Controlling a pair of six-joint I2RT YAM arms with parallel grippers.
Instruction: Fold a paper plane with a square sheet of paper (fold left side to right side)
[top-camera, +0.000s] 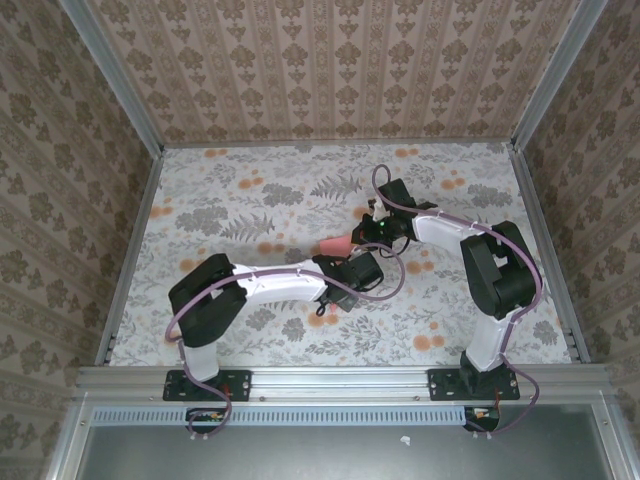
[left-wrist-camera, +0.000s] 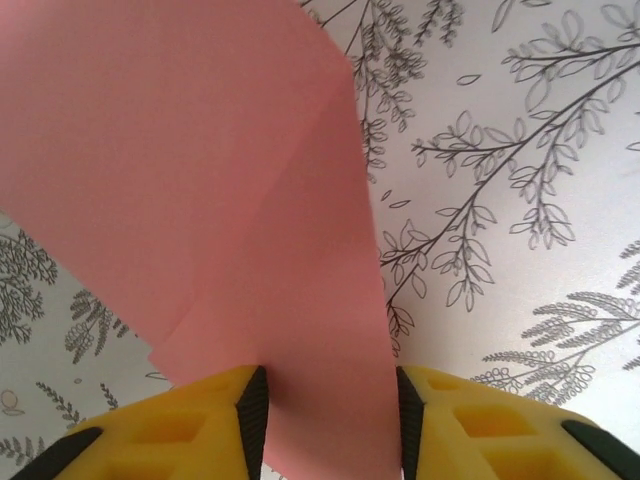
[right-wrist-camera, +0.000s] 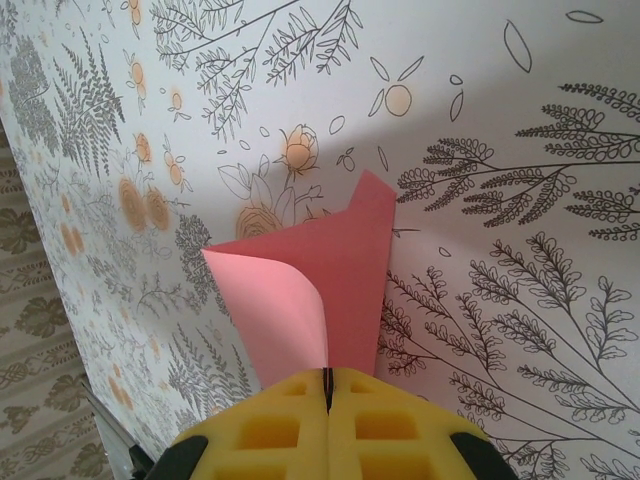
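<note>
Edges and room: the pink-red paper (top-camera: 335, 245) sits near the middle of the table (top-camera: 250, 190), well apart from the metal side rails (top-camera: 135, 240) and the patterned walls (top-camera: 330, 70). Flowered cloth lies bare on every side of it, widest toward the left and right rails.

My right gripper (top-camera: 368, 232) meets the paper from the right and my left gripper (top-camera: 342, 260) from the near side. The two are close together over it.

Right gripper (right-wrist-camera: 327, 385): the yellow fingers (right-wrist-camera: 270, 430) are pressed together with only a thin seam between them, and the paper (right-wrist-camera: 340, 270) comes out of that seam, so it is pinched. One lighter flap curls over to the left. A darker layer behind it rises to a pointed corner.

Left gripper (left-wrist-camera: 327, 400): the fingers (left-wrist-camera: 200, 420) stand apart and the paper (left-wrist-camera: 200, 180) runs down through the gap, spanning it from pad to pad. I see no clamping here.

Hard to make out: from above, both wrists cover most of the paper, leaving a small pink patch. In the left wrist view the paper is cut off at the top and left, though a faint crease line crosses it. I cannot tell whether any edge of the paper touches the cloth.
</note>
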